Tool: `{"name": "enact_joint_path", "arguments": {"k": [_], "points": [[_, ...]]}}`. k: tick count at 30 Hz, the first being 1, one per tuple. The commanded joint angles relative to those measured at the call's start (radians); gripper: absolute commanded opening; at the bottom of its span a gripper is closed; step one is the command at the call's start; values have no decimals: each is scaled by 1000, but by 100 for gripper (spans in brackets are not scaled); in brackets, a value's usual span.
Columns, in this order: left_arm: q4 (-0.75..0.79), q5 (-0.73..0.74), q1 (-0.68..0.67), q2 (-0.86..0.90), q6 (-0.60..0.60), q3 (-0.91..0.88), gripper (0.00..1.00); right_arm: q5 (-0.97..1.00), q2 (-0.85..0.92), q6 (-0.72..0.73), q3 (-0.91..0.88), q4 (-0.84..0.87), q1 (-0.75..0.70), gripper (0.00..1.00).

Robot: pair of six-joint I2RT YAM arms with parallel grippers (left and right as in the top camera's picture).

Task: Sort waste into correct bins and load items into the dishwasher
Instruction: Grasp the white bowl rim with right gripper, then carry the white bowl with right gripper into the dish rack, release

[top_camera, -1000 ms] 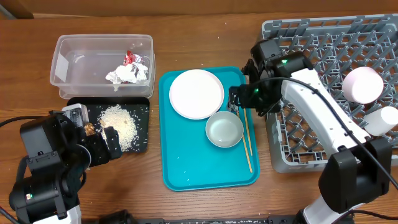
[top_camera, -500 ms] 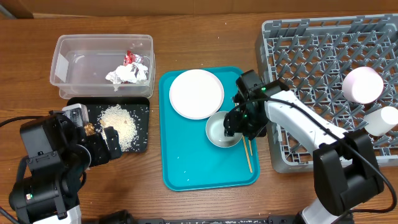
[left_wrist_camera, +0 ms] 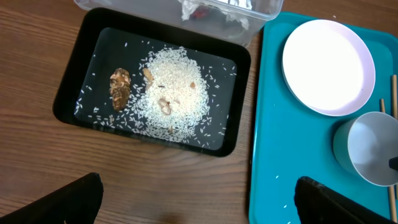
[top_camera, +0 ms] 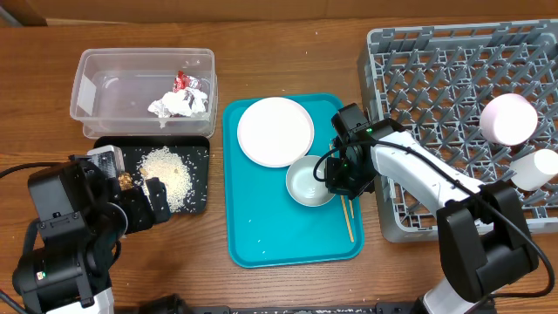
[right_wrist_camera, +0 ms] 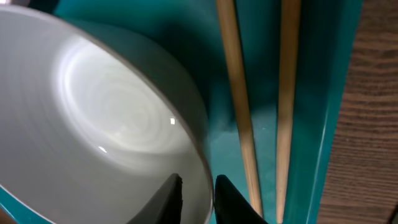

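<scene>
On the teal tray [top_camera: 288, 240] stand a small white bowl [top_camera: 307, 181], a flat white plate [top_camera: 275, 131] and a pair of wooden chopsticks [top_camera: 349, 214]. My right gripper [top_camera: 336, 179] is closing on the bowl's right rim; in the right wrist view one finger sits inside the bowl [right_wrist_camera: 112, 118] and one outside, beside the chopsticks [right_wrist_camera: 239, 93]. The clear tub [top_camera: 96, 87] holds a crumpled napkin [top_camera: 179, 105] and a red foil wrapper [top_camera: 183, 81]. Rice [left_wrist_camera: 171, 93] and a brown lump [left_wrist_camera: 120, 87] lie in the black tray [left_wrist_camera: 65, 93]. My left gripper [left_wrist_camera: 198, 183] hangs open over the black tray.
The grey dish rack [top_camera: 436, 70] fills the right side, with a pale-pink dish [top_camera: 508, 118] and a white cup [top_camera: 536, 170] at its right edge. The teal tray's raised lip [right_wrist_camera: 323, 93] runs right beside the chopsticks.
The right arm came down from the rack's edge to the bowl, and its jaws are closing on the rim. The bowl shifted slightly left. The left arm stayed still.
</scene>
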Motion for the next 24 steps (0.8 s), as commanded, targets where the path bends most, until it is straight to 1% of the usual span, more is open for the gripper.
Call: {"name": "enact_joint_path", "arguments": {"k": [1, 3, 8, 14, 18, 23, 24], "points": [[1, 14, 8, -5, -7, -3, 100, 13, -1, 11, 3, -12, -3, 16], [1, 14, 8, -5, -7, -3, 100, 13, -1, 11, 13, -22, -3, 4], [1, 14, 8, -5, -7, -3, 100, 39, -8, 11, 62, -59, -3, 4], [1, 14, 8, -5, -7, -3, 100, 156, -58, 11, 184, -157, -3, 4], [1, 14, 8, -5, -7, -3, 100, 241, -124, 11, 274, -188, -4, 4], [1, 14, 8, -5, -7, -3, 100, 422, -209, 11, 354, -183, -21, 4], [1, 14, 8, -5, -7, -3, 100, 511, -234, 11, 370, -165, -33, 4]]}}
